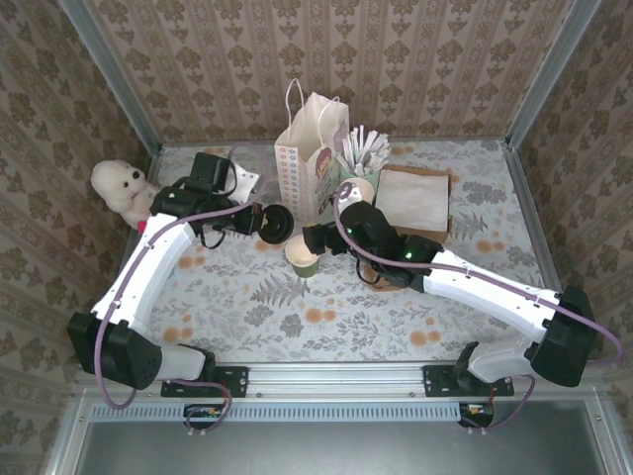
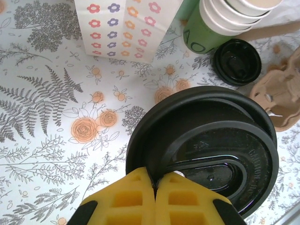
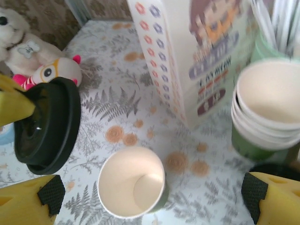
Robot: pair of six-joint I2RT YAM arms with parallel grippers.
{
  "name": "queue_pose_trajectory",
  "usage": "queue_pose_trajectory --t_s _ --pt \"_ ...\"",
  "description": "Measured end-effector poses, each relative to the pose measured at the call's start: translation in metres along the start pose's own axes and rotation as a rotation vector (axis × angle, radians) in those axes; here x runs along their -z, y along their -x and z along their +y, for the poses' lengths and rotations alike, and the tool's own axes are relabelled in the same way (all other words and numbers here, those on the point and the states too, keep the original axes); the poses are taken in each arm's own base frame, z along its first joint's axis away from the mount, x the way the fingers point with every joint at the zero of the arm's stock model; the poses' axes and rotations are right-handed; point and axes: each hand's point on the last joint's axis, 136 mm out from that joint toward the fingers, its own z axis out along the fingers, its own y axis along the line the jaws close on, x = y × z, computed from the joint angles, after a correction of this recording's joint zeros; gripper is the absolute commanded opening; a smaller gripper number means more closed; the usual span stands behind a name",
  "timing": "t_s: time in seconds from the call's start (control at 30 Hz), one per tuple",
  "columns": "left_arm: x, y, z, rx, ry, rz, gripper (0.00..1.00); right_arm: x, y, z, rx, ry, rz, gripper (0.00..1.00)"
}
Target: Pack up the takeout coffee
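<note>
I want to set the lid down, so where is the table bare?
Bare cloth lies in front of the open cup, toward the near edge, and along the right edge beside the brown cardboard. Crowded: the back middle, around the paper bag, stacked cups and straws.

Bright, even light falls from above, casting soft, short shadows on the surface. The big black lid shows faint glossy highlights. The right wrist view is soft, the paper bag blurred.
</note>
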Motion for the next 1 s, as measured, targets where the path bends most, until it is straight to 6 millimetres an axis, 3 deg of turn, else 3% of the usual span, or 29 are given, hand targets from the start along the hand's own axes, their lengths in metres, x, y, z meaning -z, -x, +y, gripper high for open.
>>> queue_pose_trajectory --t_s 0.27,0.47,0.73,1.0 --pt "-0.005 -0.024 -0.013 0.096 0.05 0.106 0.0 -0.005 -0.025 -0.028 -0.253 -0.013 0.165 0.99" --pt "-0.006 -0.018 -0.01 0.216 0.115 0.111 0.0 -0.005 -0.044 -0.029 -0.366 0.019 0.222 0.99" --pt "-0.03 -0.02 -0.013 0.26 0.152 0.166 0.0 -0.017 -0.067 -0.035 -0.452 0.051 0.262 0.96" --pt "-0.06 -0.027 -0.012 0.262 0.17 0.243 0.0 -0.036 -0.077 -0.04 -0.558 0.066 0.293 0.96"
